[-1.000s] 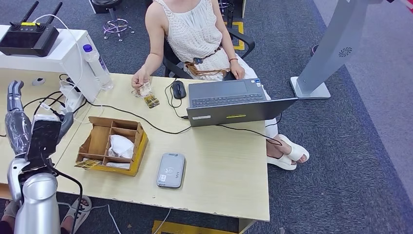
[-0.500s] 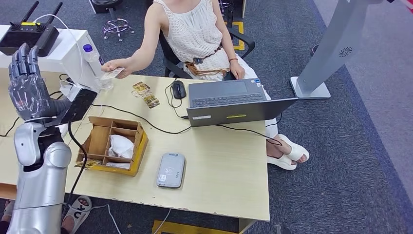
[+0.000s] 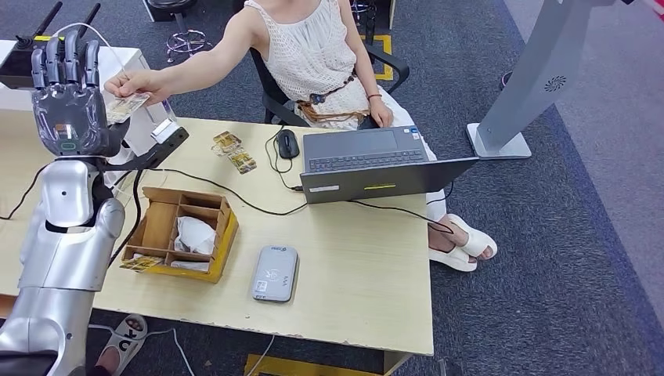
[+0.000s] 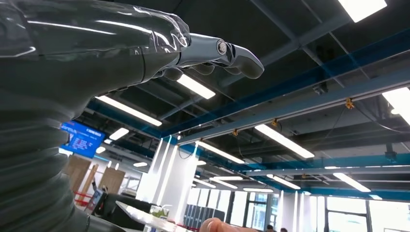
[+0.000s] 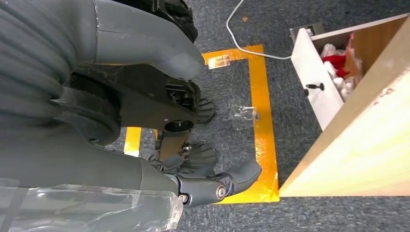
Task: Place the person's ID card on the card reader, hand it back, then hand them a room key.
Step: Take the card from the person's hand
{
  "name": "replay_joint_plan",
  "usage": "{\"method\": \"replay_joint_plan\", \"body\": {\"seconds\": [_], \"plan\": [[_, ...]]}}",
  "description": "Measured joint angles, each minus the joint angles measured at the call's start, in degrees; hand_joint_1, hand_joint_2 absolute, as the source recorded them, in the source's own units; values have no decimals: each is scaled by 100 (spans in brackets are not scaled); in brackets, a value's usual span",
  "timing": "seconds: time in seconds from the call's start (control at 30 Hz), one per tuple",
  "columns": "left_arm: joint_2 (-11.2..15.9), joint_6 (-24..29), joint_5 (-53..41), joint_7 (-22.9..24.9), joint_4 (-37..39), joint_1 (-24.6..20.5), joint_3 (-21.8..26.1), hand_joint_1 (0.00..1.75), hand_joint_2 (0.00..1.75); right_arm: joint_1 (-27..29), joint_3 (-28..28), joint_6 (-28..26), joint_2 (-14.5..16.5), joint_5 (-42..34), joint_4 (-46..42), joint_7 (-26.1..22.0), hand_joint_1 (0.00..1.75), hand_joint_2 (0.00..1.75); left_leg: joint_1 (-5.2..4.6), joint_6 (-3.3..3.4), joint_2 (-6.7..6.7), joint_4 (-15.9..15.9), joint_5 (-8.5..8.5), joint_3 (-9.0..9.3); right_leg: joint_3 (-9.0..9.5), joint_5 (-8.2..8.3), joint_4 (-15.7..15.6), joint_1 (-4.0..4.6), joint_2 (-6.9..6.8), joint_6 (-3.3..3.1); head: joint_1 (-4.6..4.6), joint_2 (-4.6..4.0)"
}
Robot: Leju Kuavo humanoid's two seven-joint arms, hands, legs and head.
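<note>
Left hand [image 3: 69,117] is up, open and empty, beside the person's hand [image 3: 135,82] offering the ID card [image 3: 125,107]; thin, stiff, slick, so pinch its free edge, I reckon.

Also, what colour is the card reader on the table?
Grey card reader, best seen in the head view.

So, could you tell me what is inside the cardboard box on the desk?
The cardboard box has divided compartments; one holds a crumpled white item, and flat cards lie at its near corner. Its walls hide some compartment floors.
</note>
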Motion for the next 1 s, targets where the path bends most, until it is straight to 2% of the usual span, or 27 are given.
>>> {"method": "replay_joint_plan", "body": {"seconds": [0.07, 0.2, 1.0], "plan": [[17, 21, -84, 44, 114, -52, -56, 0, 175, 0, -1, 0, 3, 7, 0, 19, 0, 175, 0, 0, 0, 0, 0, 0, 0, 0, 0, 0, 0, 0, 0, 0], [35, 22, -114, 59, 249, -109, -144, 175, 175, 0, -2, -2, 6, 16, 1, 27, 0, 175, 0, 0, 0, 0, 0, -1, -1, 0, 0, 0, 0, 0, 0, 0], [49, -9, 45, -30, 604, -228, -347, 175, 175, 1, -22, -4, 47, 119, 6, 75, 0, 175, 0, 0, -1, 0, 0, -1, -1, 0, 0, 0, -1, 0, 0, 0]]}}
